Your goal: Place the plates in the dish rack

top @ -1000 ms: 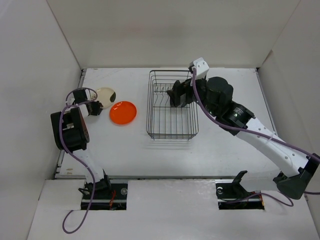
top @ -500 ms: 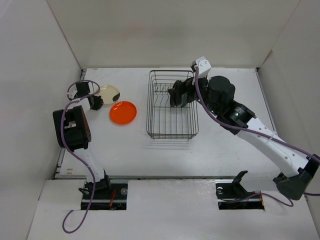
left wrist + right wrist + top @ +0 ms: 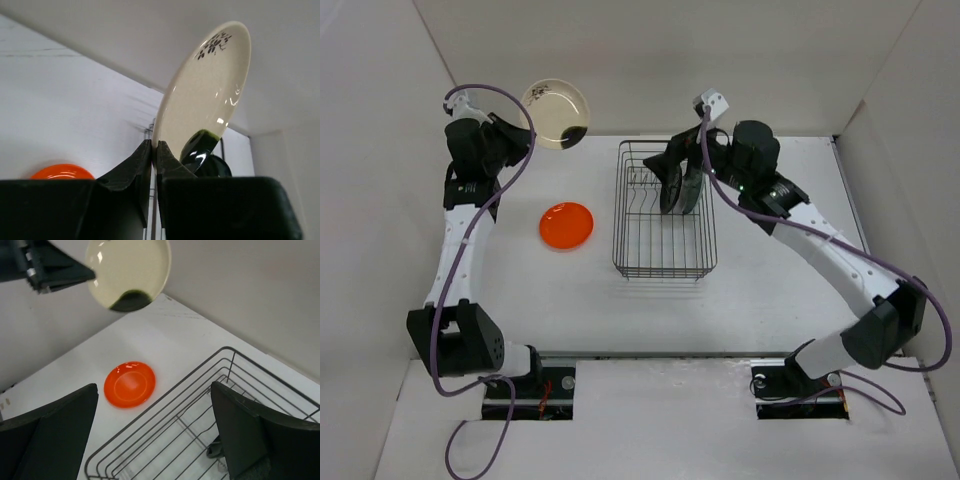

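My left gripper (image 3: 523, 130) is shut on the rim of the cream plate with dark marks (image 3: 556, 113) and holds it high above the table's far left, tilted on edge. In the left wrist view the fingers (image 3: 142, 160) pinch that plate (image 3: 210, 85) at its lower edge. The orange plate (image 3: 566, 225) lies flat on the table left of the dish rack (image 3: 630, 262). Two dark plates (image 3: 681, 189) stand upright among the rack's prongs. My right gripper (image 3: 667, 163) hovers open and empty over the rack's far end. The right wrist view shows the orange plate (image 3: 129, 384), the rack (image 3: 165, 427) and the lifted cream plate (image 3: 127, 270).
White walls close in the table on the left, back and right. The near half of the rack holds no plates. The right arm (image 3: 820, 250) stretches diagonally over the table's right side.
My left arm has lifted the cream plate off the table, up and toward the back. My right gripper has shifted a little over the rack's far end.
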Robot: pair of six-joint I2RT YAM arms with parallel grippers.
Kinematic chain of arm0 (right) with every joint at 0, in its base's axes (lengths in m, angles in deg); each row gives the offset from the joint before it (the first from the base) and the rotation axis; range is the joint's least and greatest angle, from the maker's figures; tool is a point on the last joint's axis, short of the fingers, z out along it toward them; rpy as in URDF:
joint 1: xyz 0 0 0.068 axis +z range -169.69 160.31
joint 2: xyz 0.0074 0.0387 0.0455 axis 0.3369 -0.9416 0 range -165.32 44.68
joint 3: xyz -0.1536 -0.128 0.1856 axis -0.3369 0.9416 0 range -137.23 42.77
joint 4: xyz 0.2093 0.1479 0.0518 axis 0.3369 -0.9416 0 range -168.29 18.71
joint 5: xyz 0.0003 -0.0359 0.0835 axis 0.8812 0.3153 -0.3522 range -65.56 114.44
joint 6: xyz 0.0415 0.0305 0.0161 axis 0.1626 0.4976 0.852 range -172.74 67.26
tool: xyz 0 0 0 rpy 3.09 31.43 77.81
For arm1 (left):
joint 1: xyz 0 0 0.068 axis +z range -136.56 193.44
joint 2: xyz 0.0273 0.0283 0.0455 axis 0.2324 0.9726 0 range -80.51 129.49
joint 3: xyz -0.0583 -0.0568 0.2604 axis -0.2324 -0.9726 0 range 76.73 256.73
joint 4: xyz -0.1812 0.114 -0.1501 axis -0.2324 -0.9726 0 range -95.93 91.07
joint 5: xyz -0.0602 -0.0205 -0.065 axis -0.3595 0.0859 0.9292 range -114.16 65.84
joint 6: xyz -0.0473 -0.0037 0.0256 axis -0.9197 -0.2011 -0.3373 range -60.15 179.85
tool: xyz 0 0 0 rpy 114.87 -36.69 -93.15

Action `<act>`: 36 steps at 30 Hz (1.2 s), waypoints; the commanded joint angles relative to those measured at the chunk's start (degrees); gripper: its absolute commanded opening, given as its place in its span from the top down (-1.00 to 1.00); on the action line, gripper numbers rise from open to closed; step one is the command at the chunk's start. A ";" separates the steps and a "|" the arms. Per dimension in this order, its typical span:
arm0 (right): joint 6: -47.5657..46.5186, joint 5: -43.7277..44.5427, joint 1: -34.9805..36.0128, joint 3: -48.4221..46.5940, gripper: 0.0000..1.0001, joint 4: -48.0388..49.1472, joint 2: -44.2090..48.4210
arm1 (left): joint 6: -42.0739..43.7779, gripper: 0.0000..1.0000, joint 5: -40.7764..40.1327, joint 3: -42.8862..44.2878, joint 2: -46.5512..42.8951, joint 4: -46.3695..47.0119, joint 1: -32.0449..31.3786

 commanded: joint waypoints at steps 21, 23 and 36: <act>11.69 -18.61 -6.46 -15.80 0.21 9.21 -14.62 | 2.29 1.00 30.93 -3.84 -4.27 15.67 -12.20; 12.93 -17.48 -5.94 -15.80 0.95 9.74 -14.62 | 1.75 1.00 30.34 -4.38 -3.74 15.94 -12.20; 22.31 64.79 7.32 -28.17 1.00 -26.78 -20.75 | -0.08 -1.00 -24.59 8.10 5.56 -23.86 -10.35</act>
